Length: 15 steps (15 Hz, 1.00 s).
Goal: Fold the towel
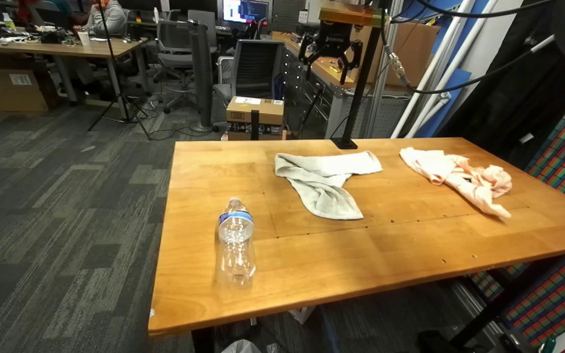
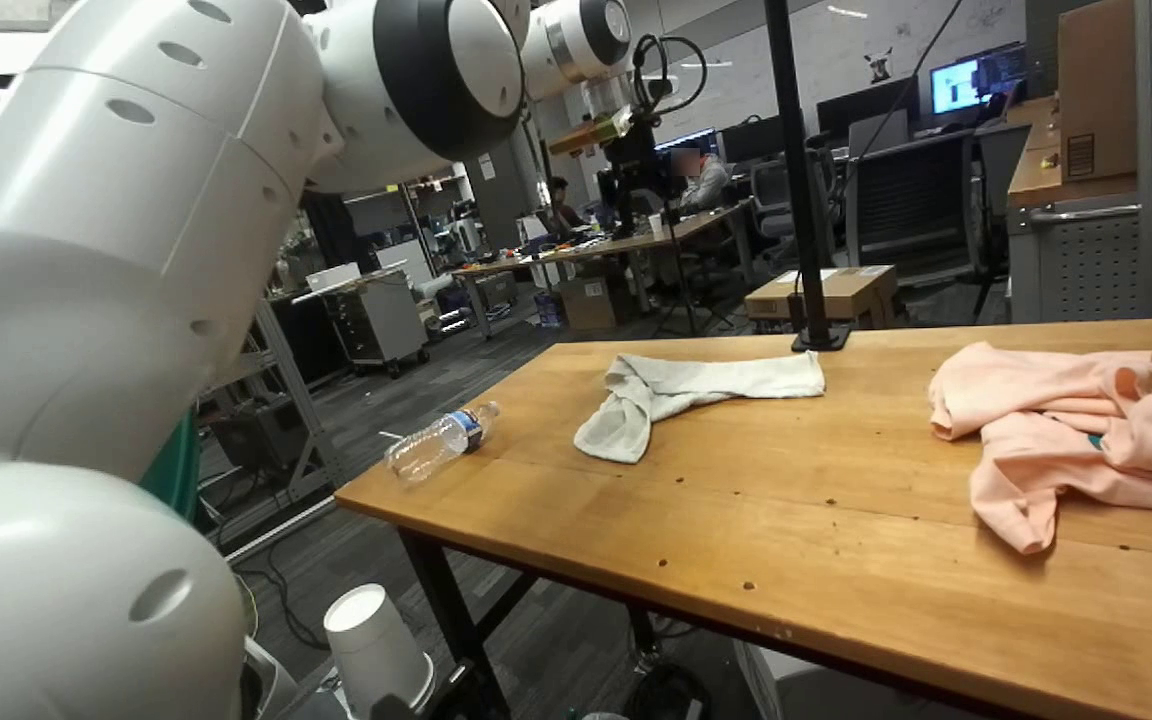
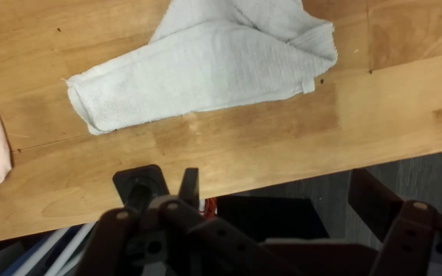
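The light grey-white towel (image 1: pixel 318 182) lies on the wooden table near its far edge. It also shows in an exterior view (image 2: pixel 696 385) and in the wrist view (image 3: pixel 198 73). One part forms a long folded strip along the edge. Another part is bunched and extends from one end of the strip as a flap, making a bent shape. My gripper (image 1: pixel 325 76) hangs high above the table, apart from the towel. In the wrist view its fingers (image 3: pixel 272 178) are spread wide with nothing between them, beyond the table edge. It is small and dark in an exterior view (image 2: pixel 626 190).
A crumpled pink cloth (image 1: pixel 483 184) lies at one side of the towel, also in an exterior view (image 2: pixel 1086 440). A clear plastic bottle (image 1: pixel 236 240) lies on the towel's other side. A black post with a base (image 3: pixel 140 184) stands at the table edge beside the towel.
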Each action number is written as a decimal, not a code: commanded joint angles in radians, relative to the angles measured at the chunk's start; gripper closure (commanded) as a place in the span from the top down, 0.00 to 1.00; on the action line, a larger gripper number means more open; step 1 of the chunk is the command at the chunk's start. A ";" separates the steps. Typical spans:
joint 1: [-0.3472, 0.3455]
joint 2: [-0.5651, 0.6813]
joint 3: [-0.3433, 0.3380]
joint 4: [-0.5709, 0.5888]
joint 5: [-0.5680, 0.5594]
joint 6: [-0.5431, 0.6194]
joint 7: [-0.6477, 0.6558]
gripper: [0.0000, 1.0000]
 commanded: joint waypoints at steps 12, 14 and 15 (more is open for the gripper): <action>-0.092 -0.337 -0.153 -0.776 -0.073 0.475 0.035 1.00; -0.110 -0.362 -0.170 -0.881 -0.068 0.551 0.021 1.00; -0.120 -0.374 -0.177 -0.937 -0.061 0.596 0.017 1.00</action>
